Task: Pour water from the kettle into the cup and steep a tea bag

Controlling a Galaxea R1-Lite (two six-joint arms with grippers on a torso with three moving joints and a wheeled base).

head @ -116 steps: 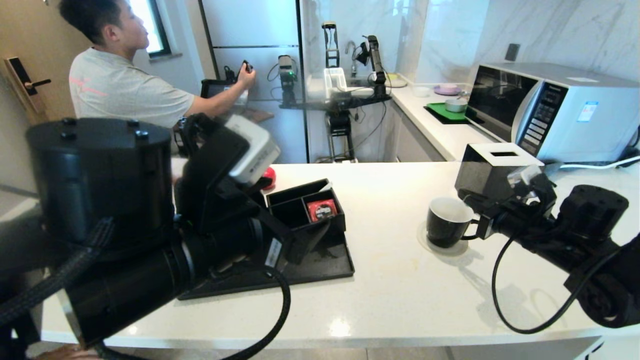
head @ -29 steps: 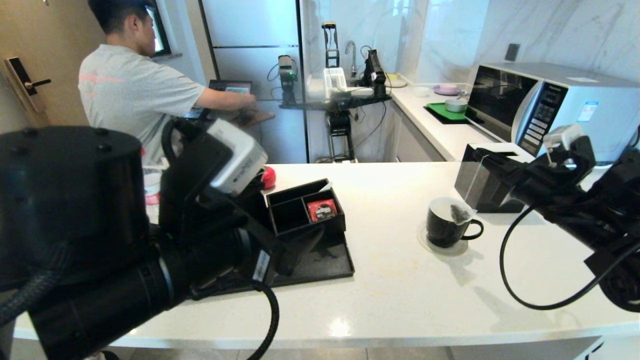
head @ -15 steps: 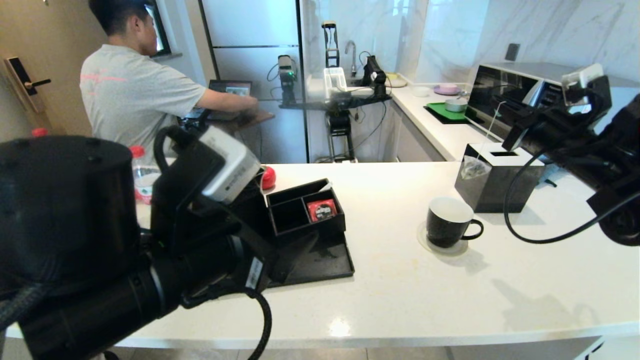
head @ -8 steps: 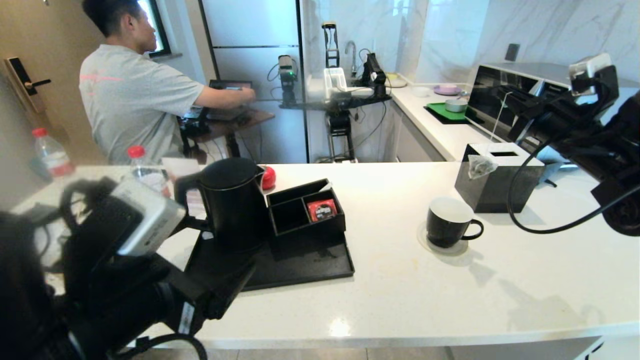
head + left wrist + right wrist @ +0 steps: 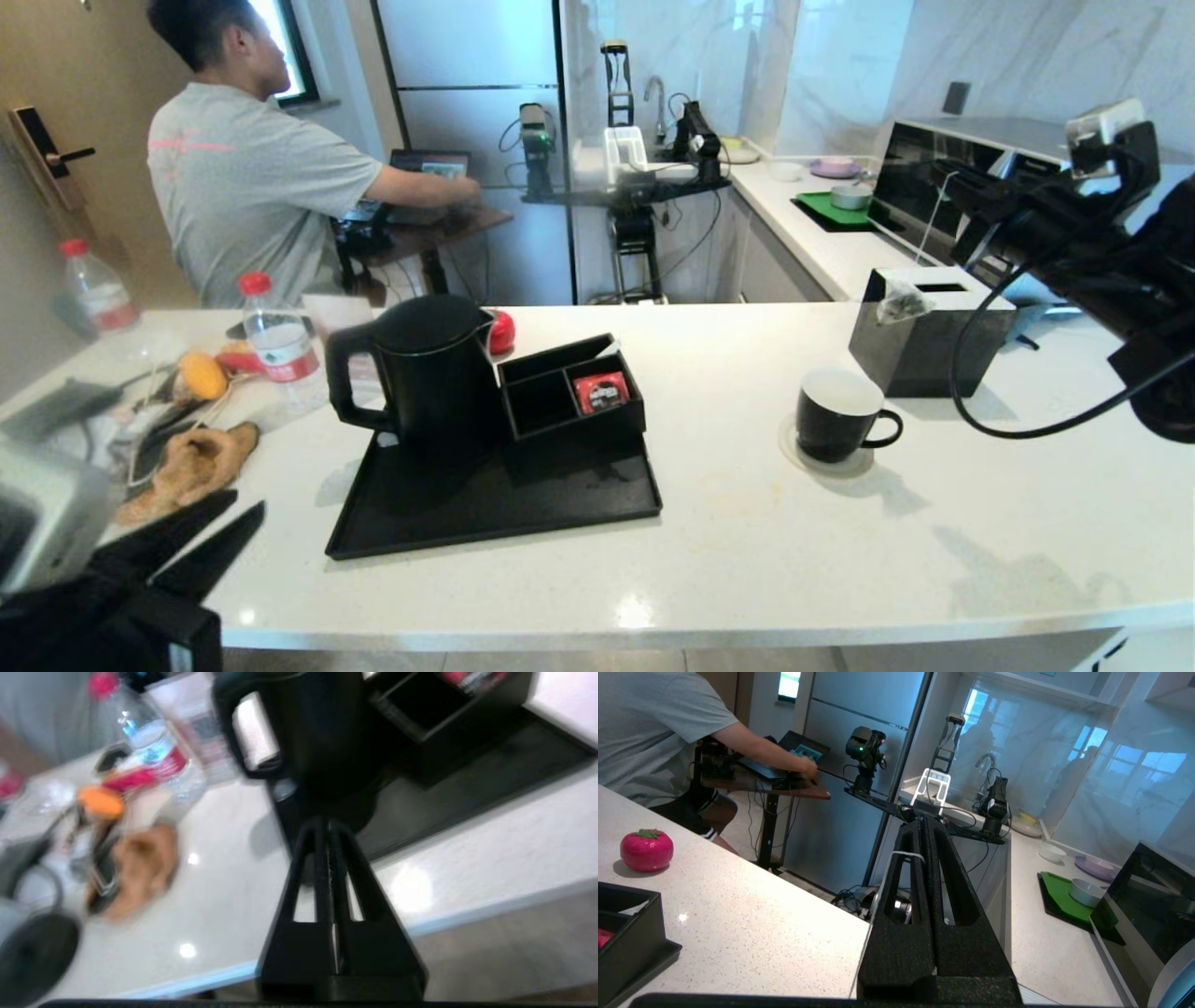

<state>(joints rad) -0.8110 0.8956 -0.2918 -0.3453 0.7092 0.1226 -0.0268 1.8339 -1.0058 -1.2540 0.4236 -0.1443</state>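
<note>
A: Kettle (image 5: 425, 373) back on the black tray (image 5: 523, 504), well to the left of the cup (image 5: 836, 415). Upright, lid on, handle free.

B: Poured already, by the look of it?

A: Probably, though hard to confirm. No water level readable inside the cup from the head view. Cup itself on its coaster on the table (image 5: 747, 560), nothing in it.

B: And the left gripper (image 5: 201, 546)?

A: Low at the table's near edge, far to the left of the cup and apart from the kettle. Jaws together, nothing between them; plain in the left wrist view.

B: Tea bag (image 5: 901, 301)?

A: Dangling by its string from the right gripper (image 5: 948, 173), up behind and to the right of the cup, in front of the black tissue box (image 5: 924, 345). Jaws pinched shut on the string, seen looped over them in the right wrist view. Bag clear of the cup, not over its mouth.

B: So what remains?

A: Steeping, as a guess: bringing the bag over the cup and lowering it in.
</note>
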